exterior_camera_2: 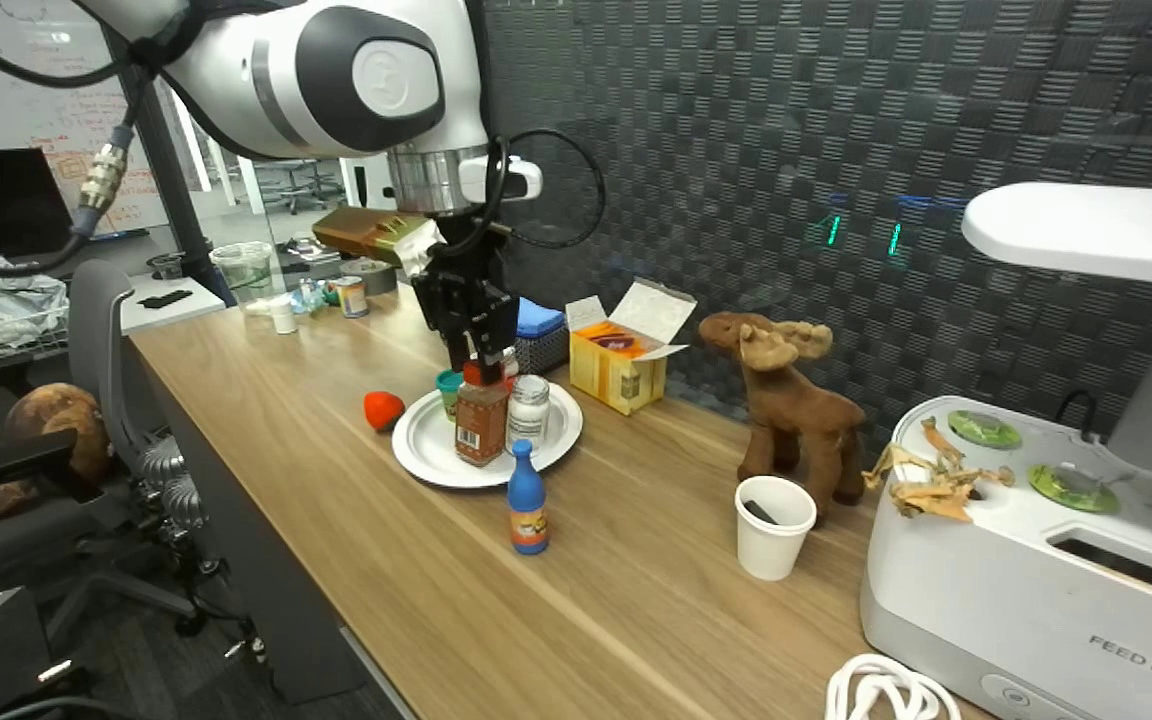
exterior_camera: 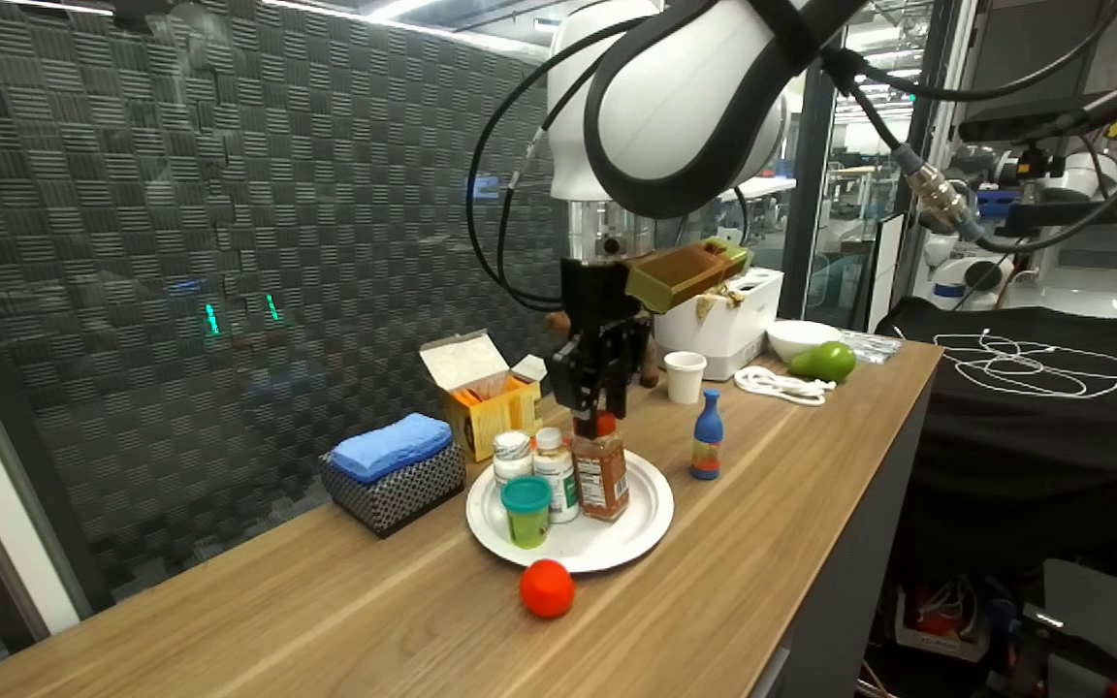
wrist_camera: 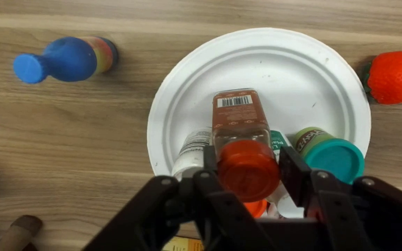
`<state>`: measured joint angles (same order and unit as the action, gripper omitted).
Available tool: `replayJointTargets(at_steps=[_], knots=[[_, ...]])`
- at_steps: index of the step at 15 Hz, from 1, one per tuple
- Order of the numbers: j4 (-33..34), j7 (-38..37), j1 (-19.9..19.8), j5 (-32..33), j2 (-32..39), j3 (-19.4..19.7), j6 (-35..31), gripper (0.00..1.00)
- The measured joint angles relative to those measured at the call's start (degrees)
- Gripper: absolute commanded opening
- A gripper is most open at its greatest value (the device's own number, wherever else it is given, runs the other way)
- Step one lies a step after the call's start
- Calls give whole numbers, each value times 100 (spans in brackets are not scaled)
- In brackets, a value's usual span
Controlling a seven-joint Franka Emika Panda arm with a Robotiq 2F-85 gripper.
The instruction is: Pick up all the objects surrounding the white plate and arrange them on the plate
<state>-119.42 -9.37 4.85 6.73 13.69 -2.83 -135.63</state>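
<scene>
Pinching a probably stiff, slick bottle [wrist_camera: 239, 115] by its cap [wrist_camera: 249, 177], seemingly the surest hold, the claw [wrist_camera: 248, 158] has the plate [wrist_camera: 291, 73] beneath.

Looking along the tabletop [exterior_camera: 345, 601] in an exterior view, from the strawberry [exterior_camera: 547, 588] end, with the textured wall [exterior_camera: 306, 213] at frame left. Looking back, roughly opposite, in an exterior view from near the white planter [exterior_camera_2: 1016, 610]. Sharing the white plate [exterior_camera: 607, 543] in both exterior views. And close up in the wrist view, peering steeply down past the jaws!
</scene>
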Motion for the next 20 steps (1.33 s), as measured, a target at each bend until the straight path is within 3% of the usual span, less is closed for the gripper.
replayJointTargets(at_steps=[8, 9, 10, 12, 15, 20], knots=[[-181, 136, 0, 4, -89, 6, -204, 23], [-225, 168, 0, 4, -119, 4, -204, 28], [-277, 196, 0, 4, -154, 1, -204, 73], [-395, 268, 0, 4, -228, -4, -204, 80], [-545, 327, 2, 4, -290, -15, -198, 100], [-580, 85, -32, 99, -658, 146, 75, 100]])
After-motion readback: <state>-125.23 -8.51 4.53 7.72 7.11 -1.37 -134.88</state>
